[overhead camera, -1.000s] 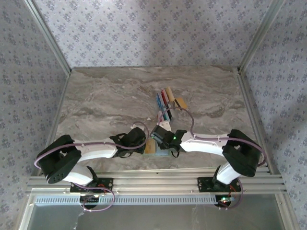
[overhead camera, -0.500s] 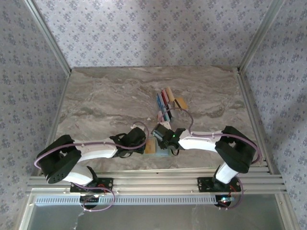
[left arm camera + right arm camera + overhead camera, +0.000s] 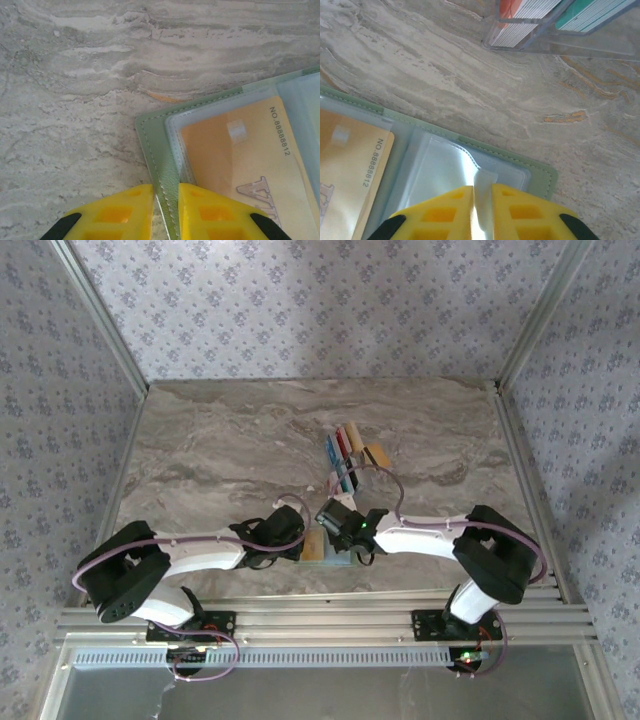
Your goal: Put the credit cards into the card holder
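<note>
Overhead, the left arm [image 3: 200,555] and the right arm [image 3: 420,538] reach inward and meet above the holder [image 3: 340,561]. It lies flat on the grey, veined marble surface [image 3: 220,450] at 6 o'clock, close to the near edge. The loose cards [image 3: 345,448] stand on edge in a short row toward 12 o'clock from the holder, apart from it.

From the left wrist, the left pincer [image 3: 166,210] shows two yellow moulded fingers drawn nearly together, with a thin slot between them. The holder's sage-green stitched cover edge runs into that slot, so the fingers are pinching it. At 2 o'clock from the fingers a tan card [image 3: 240,165], printed NO.88888812 along one side, sits inside a clear glossy pocket [image 3: 200,117].

From the right wrist, the right pincer [image 3: 482,205] is likewise closed to a narrow gap, and the lip of a clear plastic pocket is caught between its yellow fingers. The green cover's rounded corner lies at 2 o'clock from the fingers, and the tan card lies at 9 o'clock. At 12 to 1 o'clock a transparent rack [image 3: 580,42] rests on the marble, well apart from the holder. It holds a red-and-white card [image 3: 520,25] and a teal card [image 3: 587,15].
</note>
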`<action>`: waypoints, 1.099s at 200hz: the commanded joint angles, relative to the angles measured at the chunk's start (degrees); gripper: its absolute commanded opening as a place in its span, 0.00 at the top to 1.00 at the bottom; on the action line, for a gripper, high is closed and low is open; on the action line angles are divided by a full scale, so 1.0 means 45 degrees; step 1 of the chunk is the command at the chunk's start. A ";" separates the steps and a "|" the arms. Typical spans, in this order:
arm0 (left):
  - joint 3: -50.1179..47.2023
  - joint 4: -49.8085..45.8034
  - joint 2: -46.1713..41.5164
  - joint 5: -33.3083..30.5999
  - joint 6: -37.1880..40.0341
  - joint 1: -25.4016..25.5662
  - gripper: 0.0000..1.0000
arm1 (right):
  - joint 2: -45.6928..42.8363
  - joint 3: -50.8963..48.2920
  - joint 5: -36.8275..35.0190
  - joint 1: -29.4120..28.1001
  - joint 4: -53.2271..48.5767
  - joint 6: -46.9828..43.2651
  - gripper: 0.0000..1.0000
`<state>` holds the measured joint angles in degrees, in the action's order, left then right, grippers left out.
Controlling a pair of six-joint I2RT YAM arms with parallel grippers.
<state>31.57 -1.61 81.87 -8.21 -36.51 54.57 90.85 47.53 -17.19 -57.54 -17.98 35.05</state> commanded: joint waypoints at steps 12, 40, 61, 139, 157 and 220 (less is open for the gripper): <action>0.0075 -0.0140 0.0348 0.0166 -0.0031 0.0140 0.80 | -0.0228 0.0670 -0.0878 -0.0146 -0.0999 -0.0121 0.83; 0.0038 -0.0112 0.0336 0.0180 -0.0044 0.0140 0.80 | -0.0194 0.0818 -0.0981 -0.0153 -0.1199 -0.0149 0.76; 0.0045 -0.0092 0.0360 0.0191 -0.0060 0.0140 0.80 | -0.0135 0.0815 -0.0980 -0.0153 -0.1192 -0.0180 0.75; 0.0082 -0.0073 0.0444 0.0242 -0.0069 0.0140 0.80 | -0.0348 0.0590 -0.0262 -0.0089 -0.0779 -0.0382 0.80; 0.0055 -0.0053 0.0426 0.0246 -0.0069 0.0140 0.80 | -0.0041 0.0659 -0.0094 0.0123 -0.0841 -0.0408 0.75; 0.0068 -0.0091 0.0395 0.0243 -0.0053 0.0141 0.80 | 0.0869 0.0594 0.0336 0.0499 -0.0468 -0.0349 0.70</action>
<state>31.57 -1.43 81.97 -8.19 -36.58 54.57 93.01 50.04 -16.75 -55.72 -20.40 33.39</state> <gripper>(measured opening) 0.199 0.296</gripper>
